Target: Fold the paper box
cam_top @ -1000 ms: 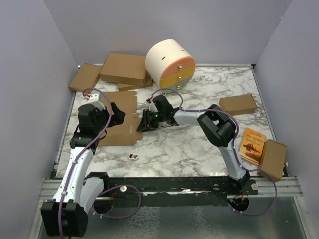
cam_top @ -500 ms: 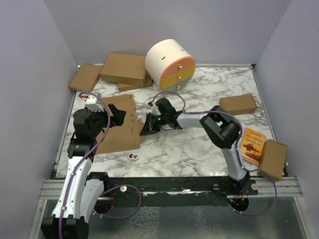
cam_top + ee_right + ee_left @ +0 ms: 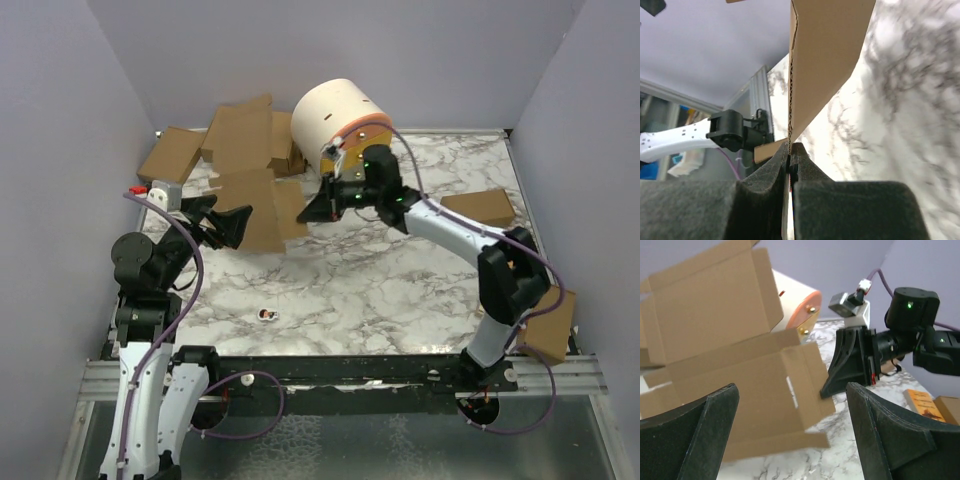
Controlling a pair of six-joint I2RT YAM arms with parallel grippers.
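The paper box is a flat brown die-cut sheet with flaps, lifted off the table and tilted up toward the back. My right gripper is shut on its right edge. In the right wrist view the pinched edge rises out of the shut gripper. My left gripper is open and empty, just left of the sheet's lower part. In the left wrist view the sheet hangs in front of the open gripper, apart from both fingers.
A round white drum with orange and yellow drawers stands right behind the sheet. Brown cartons lie at back left, at right and at the right front edge. An orange book lies at right. A small sticker lies near the front.
My right gripper has lifted the sheet off the table, up and toward the back. My left gripper has come away from the sheet's left side and risen.
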